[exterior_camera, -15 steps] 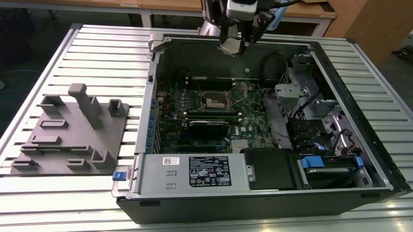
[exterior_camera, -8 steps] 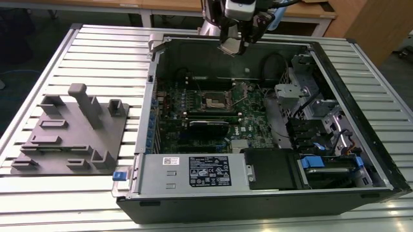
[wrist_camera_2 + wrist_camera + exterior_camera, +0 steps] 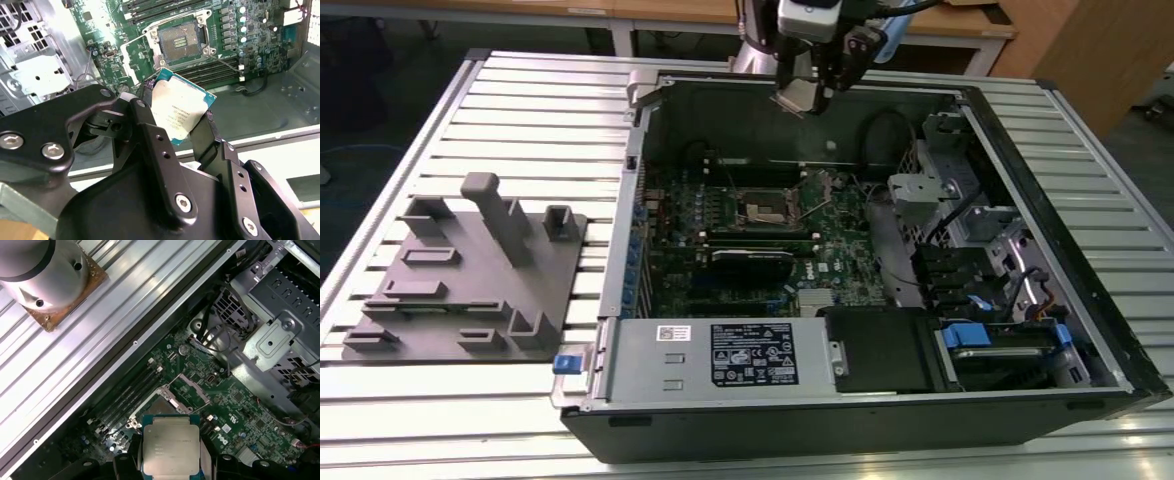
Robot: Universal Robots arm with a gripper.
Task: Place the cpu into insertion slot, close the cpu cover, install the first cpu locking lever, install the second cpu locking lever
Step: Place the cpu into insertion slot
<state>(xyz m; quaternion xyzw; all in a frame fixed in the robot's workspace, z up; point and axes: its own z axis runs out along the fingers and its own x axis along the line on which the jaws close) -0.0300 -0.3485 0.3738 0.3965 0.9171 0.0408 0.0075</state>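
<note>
Your gripper [image 3: 176,122] is pinching the cpu [image 3: 181,111] by two opposite edges, with its black fingers [image 3: 147,132] pressed against either side of the chip. In both wrist views the chip's silvery-grey metal top faces the camera. You hold it in the air, apart from the green circuit board [image 3: 674,230] and touching nothing but the fingers. In the exterior view the gripper hangs above the far wall of the open computer case [image 3: 854,425], well above the board.

The insertion slot [image 3: 181,42] lies uncovered on the board, with its dark centre and metal rim in plain sight. The cpu cover [image 3: 136,56] stands swung open. It is hinged along one side of the slot and tilted up away from it, and its square window shows. A thin wire lever [image 3: 226,61] angles out from the slot's rim on the side opposite the cover. Long narrow memory slots [image 3: 220,70] run just beside the socket.

In the first wrist view the chip sits in front of the slot and hides part of it, and the raised cover shows just past it. The arm's round base [image 3: 45,270] is bolted to the slatted table [image 3: 534,110] beside the case. On the exterior view's left, a grey fixture plate [image 3: 467,285] with upright pegs rests on the table just beside the case.
</note>
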